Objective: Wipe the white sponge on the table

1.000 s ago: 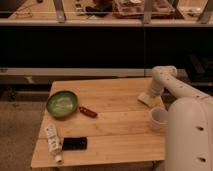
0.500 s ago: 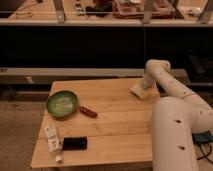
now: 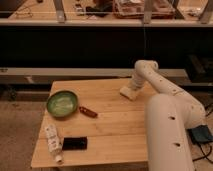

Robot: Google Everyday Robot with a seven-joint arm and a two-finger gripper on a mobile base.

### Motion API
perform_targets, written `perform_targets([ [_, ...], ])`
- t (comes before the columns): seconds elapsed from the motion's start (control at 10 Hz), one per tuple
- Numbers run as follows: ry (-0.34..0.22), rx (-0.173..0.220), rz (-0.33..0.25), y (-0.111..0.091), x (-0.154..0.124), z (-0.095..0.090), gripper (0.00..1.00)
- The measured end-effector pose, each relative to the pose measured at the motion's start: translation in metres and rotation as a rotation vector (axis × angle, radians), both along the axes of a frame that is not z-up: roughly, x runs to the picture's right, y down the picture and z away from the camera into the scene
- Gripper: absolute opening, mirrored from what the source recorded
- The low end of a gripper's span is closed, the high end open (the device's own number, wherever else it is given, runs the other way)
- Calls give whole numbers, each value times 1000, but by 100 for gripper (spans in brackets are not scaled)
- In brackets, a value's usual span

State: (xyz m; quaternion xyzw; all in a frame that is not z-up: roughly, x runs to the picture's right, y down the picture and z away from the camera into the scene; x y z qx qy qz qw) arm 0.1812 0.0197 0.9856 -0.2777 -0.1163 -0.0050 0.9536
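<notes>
Although the camera view is the only one, it places the work plainly. The arm point(image 3: 167, 112) rises from the near right and bends back over the surface point(image 3: 115, 132), and its gripper point(image 3: 131, 90) comes down at the far right part of the planks. The jaws are half open. The pale block at their tip, which I take to be the sponge point(image 3: 124, 93), seems to be grasped there and pressed flat on the wood, though the exact hold is hard to make out.

To the left and well apart lie a green bowl point(image 3: 62, 103) and a small red item point(image 3: 87, 111) just beside it. A white tube point(image 3: 52, 142) and a black item point(image 3: 75, 143) lie at the near left.

The risks, as I judge them:
- The sponge sits near the far right edge, so a stroke outward could drag it off the planks.
- Too light a press would let the jaws slide over the sponge. Too hard a press could make it catch on a plank seam and twist loose.
- A long sweep to the left could knock the red item or the bowl.
</notes>
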Motion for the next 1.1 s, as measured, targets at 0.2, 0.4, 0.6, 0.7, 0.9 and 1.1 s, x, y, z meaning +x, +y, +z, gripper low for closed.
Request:
perform_targets([
  [0.2, -44, 35, -51, 1, -1, -25, 50],
  [0.4, -41, 56, -78, 13, 23, -51, 50],
  [0.6, -15, 56, -86, 28, 49, -65, 50],
  [0.7, 15, 46, -89, 41, 68, -69, 50],
  [0.9, 96, 23, -63, 58, 104, -65, 50],
  [1.1, 162, 29, 0, 47, 119, -51, 50],
])
